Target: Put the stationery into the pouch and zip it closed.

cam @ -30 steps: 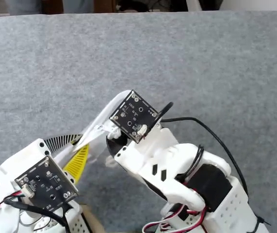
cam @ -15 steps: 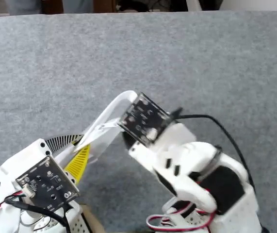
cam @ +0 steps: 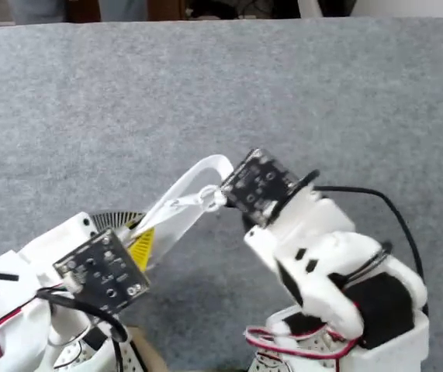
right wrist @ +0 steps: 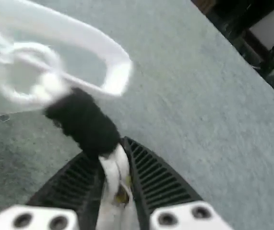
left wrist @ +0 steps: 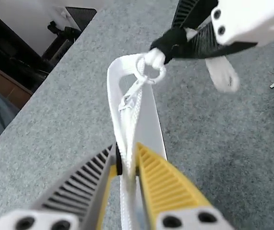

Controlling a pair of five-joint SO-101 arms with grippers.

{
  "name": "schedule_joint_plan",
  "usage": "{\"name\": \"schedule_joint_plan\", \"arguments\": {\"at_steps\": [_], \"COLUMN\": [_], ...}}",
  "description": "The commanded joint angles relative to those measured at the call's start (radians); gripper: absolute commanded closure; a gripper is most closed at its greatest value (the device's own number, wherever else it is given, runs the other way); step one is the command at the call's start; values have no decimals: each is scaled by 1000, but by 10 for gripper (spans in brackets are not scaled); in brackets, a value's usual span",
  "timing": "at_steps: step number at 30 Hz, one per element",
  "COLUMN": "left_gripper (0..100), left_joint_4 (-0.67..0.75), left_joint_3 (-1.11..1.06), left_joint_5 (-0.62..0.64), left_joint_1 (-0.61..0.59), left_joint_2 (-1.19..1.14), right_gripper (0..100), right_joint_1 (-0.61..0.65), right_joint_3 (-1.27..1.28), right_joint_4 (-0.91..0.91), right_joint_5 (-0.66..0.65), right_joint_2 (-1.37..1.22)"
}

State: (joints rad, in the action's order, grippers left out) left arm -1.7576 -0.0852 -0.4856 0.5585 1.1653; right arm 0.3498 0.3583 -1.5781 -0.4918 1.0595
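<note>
The pouch [cam: 178, 205] is held above the desk [cam: 89, 93]. The left pincer [left wrist: 126, 155] is closed on one end of it, and the right pincer [right wrist: 112, 160] is closed on the zip pull [left wrist: 172, 42] at the other end. The long axis of the pouch runs from pincer to pincer, so the zip should probably be pulled along that line.

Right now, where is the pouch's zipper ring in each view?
High view: zipper ring mid-picture, beside the pouch's rounded end.
Left wrist view: ring at that rounded end, beyond the left end effector.
Right wrist view: ring beyond the pull tab held by the right end effector.
Shared landmark: that rounded end.
</note>
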Motion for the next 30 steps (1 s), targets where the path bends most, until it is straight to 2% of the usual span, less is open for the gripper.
{"name": "schedule_joint_plan", "arguments": {"at_steps": [1,10,18,21,23,26,30], "left_gripper": [973,973,973,973,973,973,973], "left_joint_4": [-2,-3,-3,-3,-3,-3,-3], "left_joint_3": [25,70,73,65,65,65,64], "left_joint_5": [6,6,3,3,5,6,6], "left_joint_1": [1,-1,-36,-47,-44,-41,-41], "left_joint_2": [12,12,12,12,12,6,3], "right_gripper": [986,986,986,986,984,965,815], "right_joint_1": [-68,-87,-235,-249,-203,-68,94], "right_joint_3": [-27,50,107,108,107,85,-1], "right_joint_4": [-3,11,11,11,15,-15,-166], "right_joint_5": [-44,-48,-49,-49,-49,-49,-38], "right_joint_2": [2,2,2,2,2,2,2]}}
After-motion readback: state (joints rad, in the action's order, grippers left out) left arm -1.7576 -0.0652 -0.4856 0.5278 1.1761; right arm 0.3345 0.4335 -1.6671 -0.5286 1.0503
